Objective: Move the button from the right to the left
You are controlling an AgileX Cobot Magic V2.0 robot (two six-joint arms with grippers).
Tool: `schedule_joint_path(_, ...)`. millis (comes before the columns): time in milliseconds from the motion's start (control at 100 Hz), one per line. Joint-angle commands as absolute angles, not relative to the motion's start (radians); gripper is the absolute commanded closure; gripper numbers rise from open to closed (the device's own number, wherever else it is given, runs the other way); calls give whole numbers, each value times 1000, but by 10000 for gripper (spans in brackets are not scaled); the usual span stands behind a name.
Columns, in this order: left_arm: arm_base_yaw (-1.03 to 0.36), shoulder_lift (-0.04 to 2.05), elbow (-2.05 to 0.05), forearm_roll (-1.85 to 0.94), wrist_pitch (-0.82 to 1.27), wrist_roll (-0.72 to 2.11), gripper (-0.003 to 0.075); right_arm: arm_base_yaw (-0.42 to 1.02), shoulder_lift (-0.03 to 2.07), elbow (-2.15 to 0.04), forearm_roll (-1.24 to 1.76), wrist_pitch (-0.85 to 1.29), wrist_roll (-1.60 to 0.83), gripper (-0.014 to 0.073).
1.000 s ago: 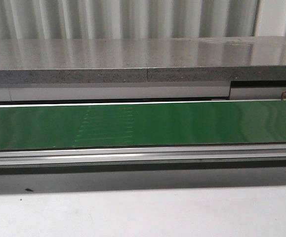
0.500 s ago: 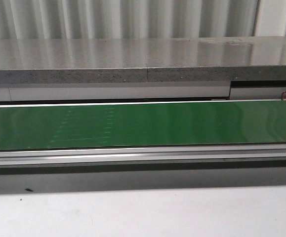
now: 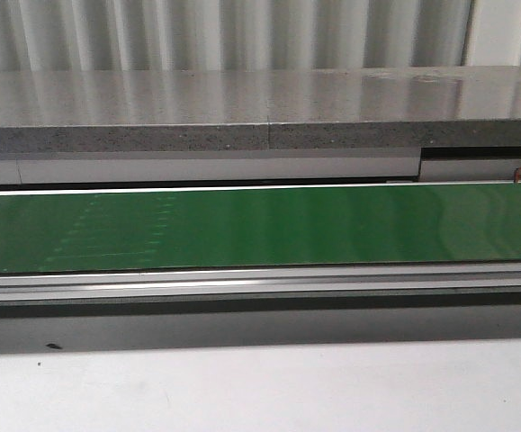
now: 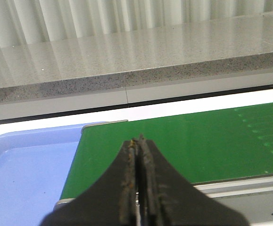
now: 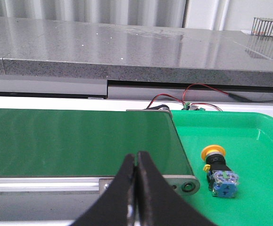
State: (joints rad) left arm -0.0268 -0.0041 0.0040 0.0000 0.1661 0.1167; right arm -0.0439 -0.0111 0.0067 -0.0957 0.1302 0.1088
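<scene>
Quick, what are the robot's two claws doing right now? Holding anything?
Left gripper: closed, holding nothing.
Right gripper: closed, holding nothing; the button lies apart in the green tray.

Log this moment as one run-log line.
left gripper: shut, empty, over belt end by blue tray | right gripper: shut, empty | button: lying in green tray, untouched

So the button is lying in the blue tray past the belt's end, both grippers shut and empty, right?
Not quite: the button lies in the green tray, as the right wrist view shows. The blue tray is at the left gripper's end. Both it and the right gripper are shut and empty.
</scene>
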Motion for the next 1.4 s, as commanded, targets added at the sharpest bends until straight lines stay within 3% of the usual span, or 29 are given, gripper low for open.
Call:
schedule_joint_path(0,-26,-37,42,-8,87,116,741,-44,-28,-73,-107,93,106,662)
schedule_joint_path(570,-26,-37,42,-8,87,116,741,-44,323,-450,-107,308,106,662)
schedule_joint_path(800,-26,-37,42,-8,87,116,741,-44,474,-507,-107,292,106,662)
schedule_joint_path(1180,-26,-37,42,-8,87,116,741,-44,654,-641,-94,473,106,655)
schedule_joint_path(1290,-26,-37,42,-8,87,116,741,-44,736,-707,-94,543,106,579)
schedule_joint_path(1390,-26,-37,42,-8,87,116,741,-44,821,-780,-94,621,106,419)
